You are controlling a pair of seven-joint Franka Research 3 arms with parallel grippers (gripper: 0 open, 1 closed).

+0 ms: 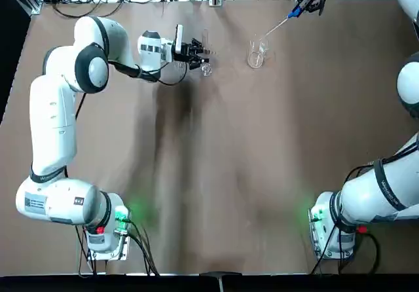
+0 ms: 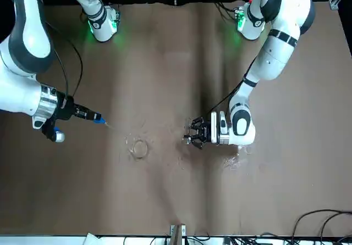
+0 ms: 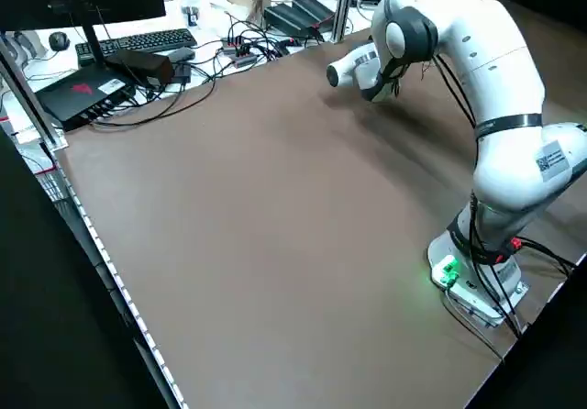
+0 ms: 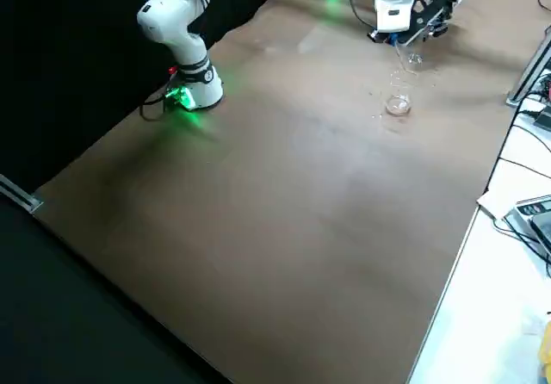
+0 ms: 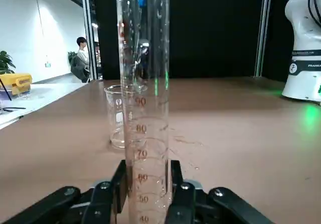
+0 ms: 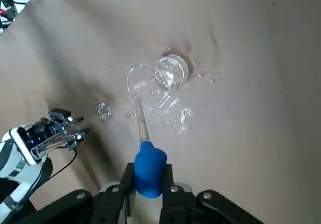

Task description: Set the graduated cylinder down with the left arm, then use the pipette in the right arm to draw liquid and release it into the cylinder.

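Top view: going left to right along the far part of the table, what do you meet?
Left end effector shut on the graduated cylinder → beaker → pipette, blue bulb held in the right end effector.

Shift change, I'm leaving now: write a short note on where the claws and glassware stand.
Left claw: shut on the graduated cylinder, upright at the far middle of the table.
Right claw: shut on the pipette by its blue bulb, raised, tip pointing toward the beaker.
Done: both items gripped.
Left: release the cylinder, draw liquid, dispense it into the cylinder.
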